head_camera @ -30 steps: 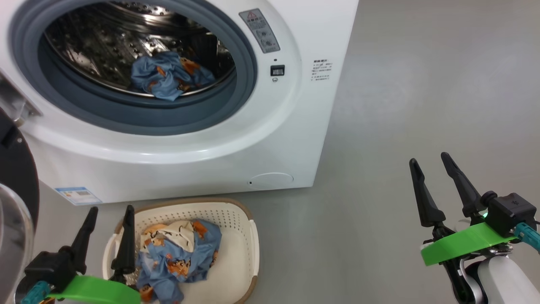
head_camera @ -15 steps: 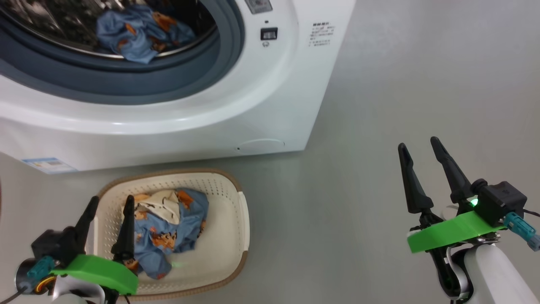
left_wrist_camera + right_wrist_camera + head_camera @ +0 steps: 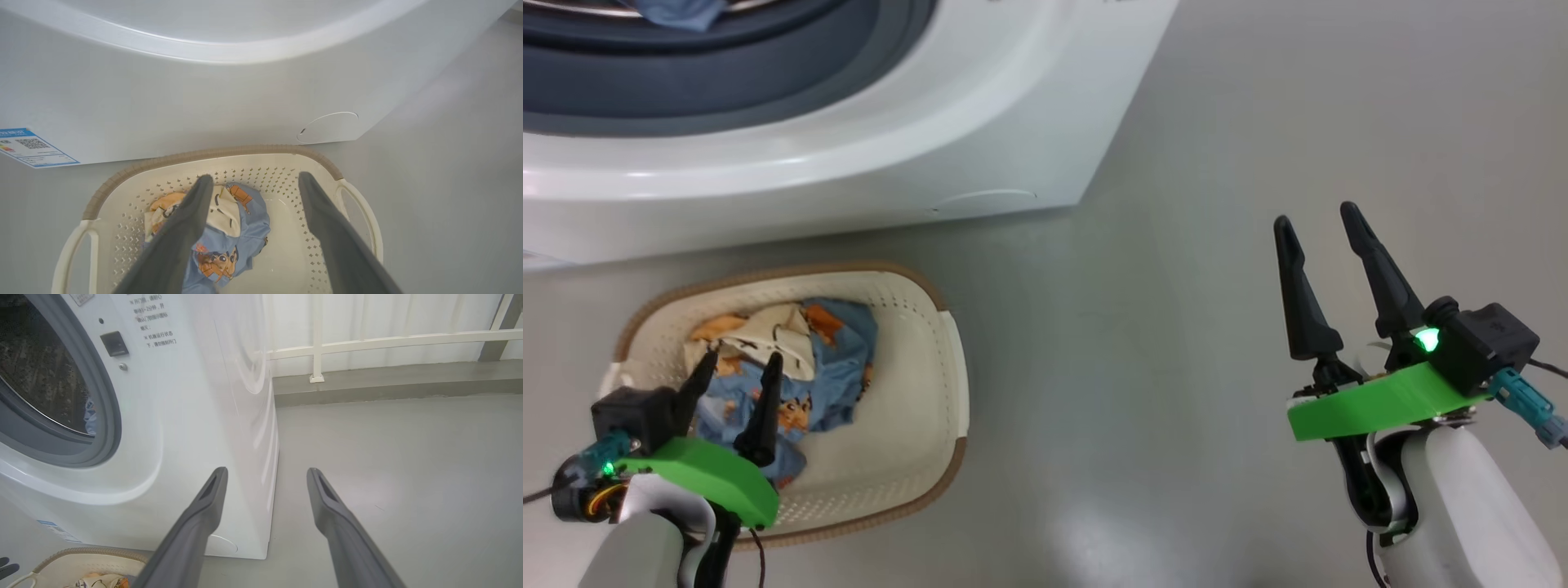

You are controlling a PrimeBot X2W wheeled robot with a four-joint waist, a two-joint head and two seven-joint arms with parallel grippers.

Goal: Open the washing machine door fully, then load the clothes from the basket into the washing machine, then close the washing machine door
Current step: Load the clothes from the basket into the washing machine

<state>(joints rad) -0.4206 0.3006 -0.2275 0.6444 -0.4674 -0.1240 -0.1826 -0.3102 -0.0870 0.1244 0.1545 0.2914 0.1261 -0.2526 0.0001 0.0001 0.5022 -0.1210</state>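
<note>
Grey smooth floor [image 3: 1176,367]; white railing [image 3: 367,339] along the far wall, seen in the right wrist view

Washing machine [image 3: 849,171]: white, stands on the floor at upper left of the head view. Grey gasket [image 3: 686,90] rings the opening. Steel drum [image 3: 41,375] visible behind it. One blue piece [image 3: 678,12] of fabric lies at the drum's lower lip. Blue label [image 3: 32,147] low on the front at one corner, round cap [image 3: 329,127] low at the other.

Basket [image 3: 956,359]: cream, brown rim band, on the floor just in front of the machine, apart from it. Clothes [image 3: 825,359] bunched in its left half: blue with orange figures, cream patch on top. Right half of the basket floor is bare.

Left gripper [image 3: 741,358]: over the basket, fingers pointing down at the heap, jaws apart, nothing between them. Left finger overlaps the fabric in the left wrist view; contact cannot be told.

Right gripper [image 3: 1315,214]: over bare floor, well to the right of basket and machine, jaws apart, empty. Green light lit on its mount
</note>
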